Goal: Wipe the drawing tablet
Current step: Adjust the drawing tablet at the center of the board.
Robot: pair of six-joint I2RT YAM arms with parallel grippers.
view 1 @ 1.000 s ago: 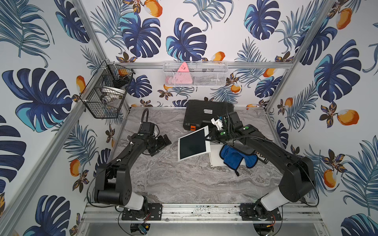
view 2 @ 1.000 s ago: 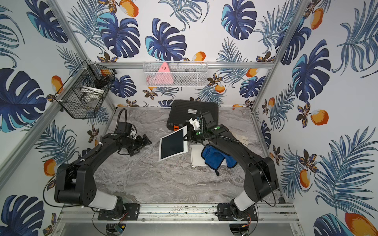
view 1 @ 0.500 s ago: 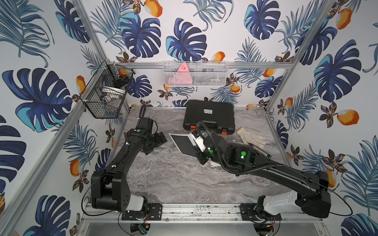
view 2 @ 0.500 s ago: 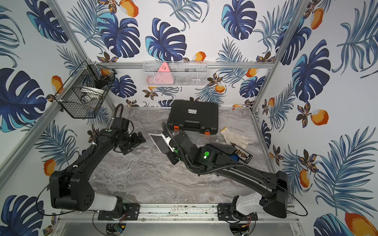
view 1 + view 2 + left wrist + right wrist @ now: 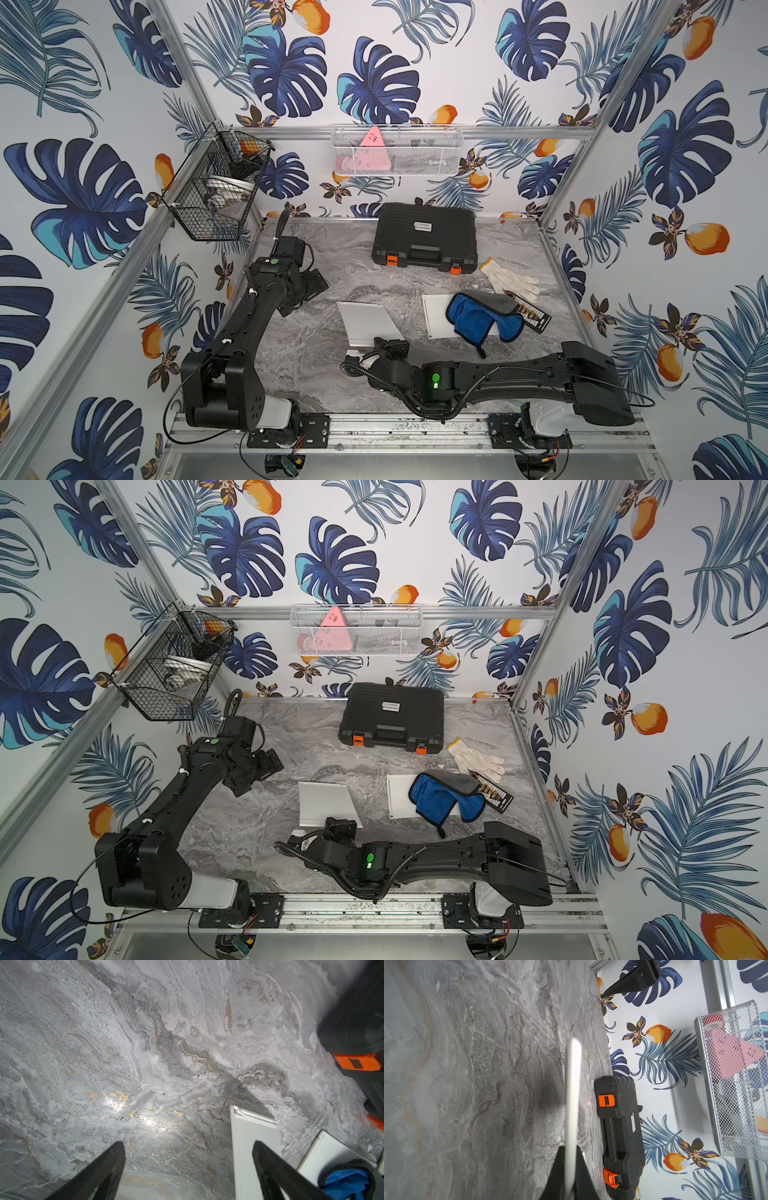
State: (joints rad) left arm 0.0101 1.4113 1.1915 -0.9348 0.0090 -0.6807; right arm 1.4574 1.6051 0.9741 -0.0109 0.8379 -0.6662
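- right pincer [image 5: 383, 344] is shut tight on the drawing tablet [image 5: 365, 324], which is pinched by its front edge.
- in the right wrist view, the tablet is seen from its thin side and is squeezed between the two black fingers [image 5: 556, 1167].
- the tablet is held over the middle of the worktop [image 5: 316, 365], a bit toward the front edge. its white side is seen from above in both top views, and a shadow is thrown on the worktop under it.
- left pincer [image 5: 313, 284] is opened wide and nothing is held in it. it is found near the left edge of the worktop, close to the tablet.
- a blue cloth [image 5: 478, 322] is laid on a white board [image 5: 434, 316], between the tablet and the right edge, apart from both pincers.
- a black case [image 5: 424, 237] with orange clips is set by the back edge.
- a white glove [image 5: 513, 281] is laid near the right edge, just beside a black strip [image 5: 536, 319] of small bits.
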